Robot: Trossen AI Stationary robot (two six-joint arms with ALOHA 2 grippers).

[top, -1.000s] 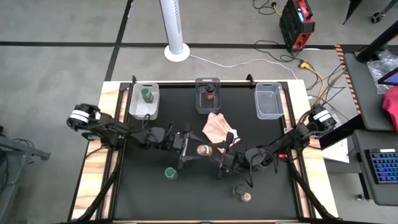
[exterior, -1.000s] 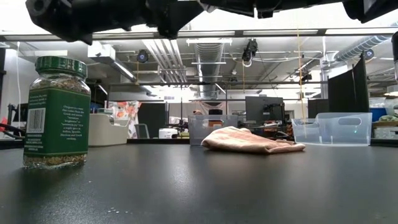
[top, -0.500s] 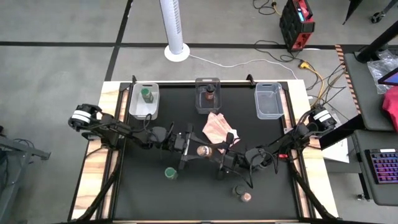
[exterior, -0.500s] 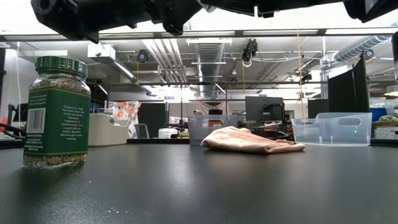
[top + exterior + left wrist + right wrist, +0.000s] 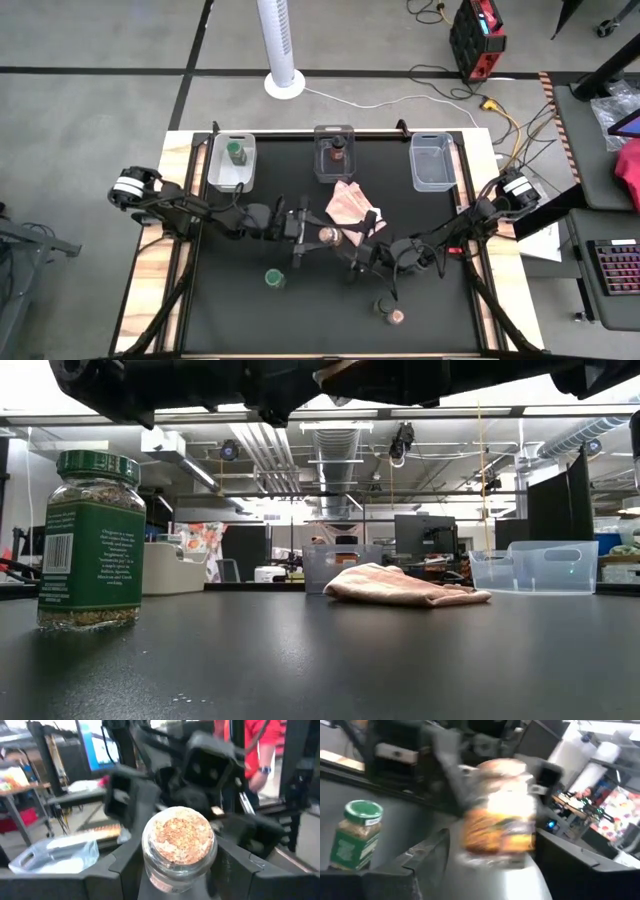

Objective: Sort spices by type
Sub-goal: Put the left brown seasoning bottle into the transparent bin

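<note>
A small spice jar [image 5: 327, 236] with pinkish-tan grains showing at its top is held in the air over the table's middle by my left gripper [image 5: 319, 238], which is shut on it. In the left wrist view the jar [image 5: 179, 840] fills the middle. My right gripper [image 5: 352, 258] is open just to the jar's right, and its fingers [image 5: 427, 852] stand wide to either side of the blurred jar [image 5: 497, 820]; I cannot tell whether they touch it. A green-lidded jar [image 5: 273, 278] stands on its base on the table. One more jar stands near the near edge. My left gripper pinches the jar's glass body [image 5: 150, 870] just below its top between the two fingers [image 5: 125, 867]. It comes level from the table's left. The jar is upright and lifted clear of the table.
Three bins stand along the far edge. The left one [image 5: 218, 170] holds a green-lidded jar, the middle one [image 5: 322, 165] holds a dark-lidded jar, and the third stands to the right [image 5: 432, 170]. A pink cloth [image 5: 345, 205] lies just beyond the grippers. A person in red shows beyond the table.
My left gripper has carried the jar a little toward the table's far edge, still shut on it and still upright. The right arm has shifted slightly beside it.
</note>
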